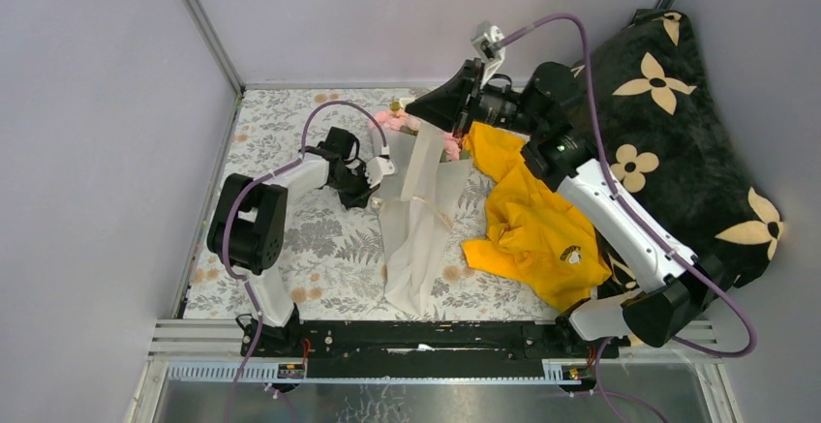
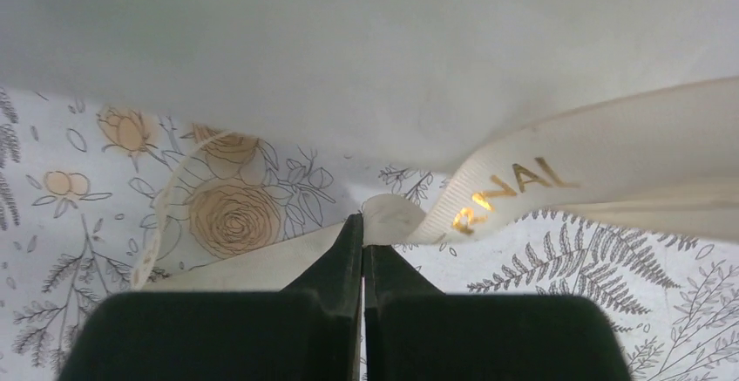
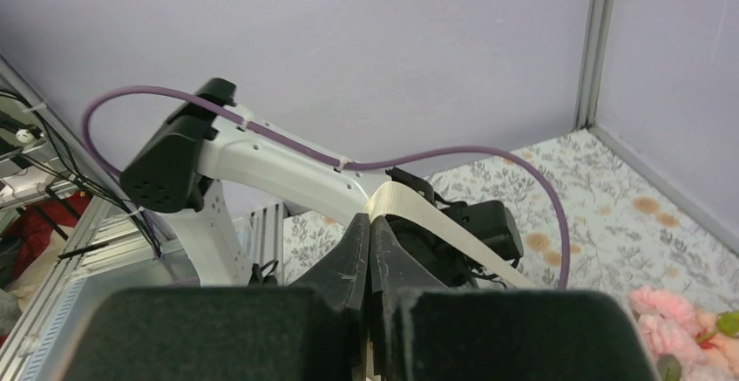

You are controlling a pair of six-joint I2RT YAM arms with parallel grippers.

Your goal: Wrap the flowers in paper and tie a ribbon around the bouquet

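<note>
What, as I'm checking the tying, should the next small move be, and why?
The left pincer and right pincer are each shut on the ribbon, which curls loosely beside the paper; probably ease them apart to take up slack.

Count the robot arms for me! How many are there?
2. The left arm is on the left, by the paper. The right arm reaches over the yellow cloth toward the flowers. None seems hidden.

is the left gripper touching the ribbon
Touching. The left wrist view shows the left gripper shut on the ribbon, which comes out from between its fingertips on both sides.
</note>
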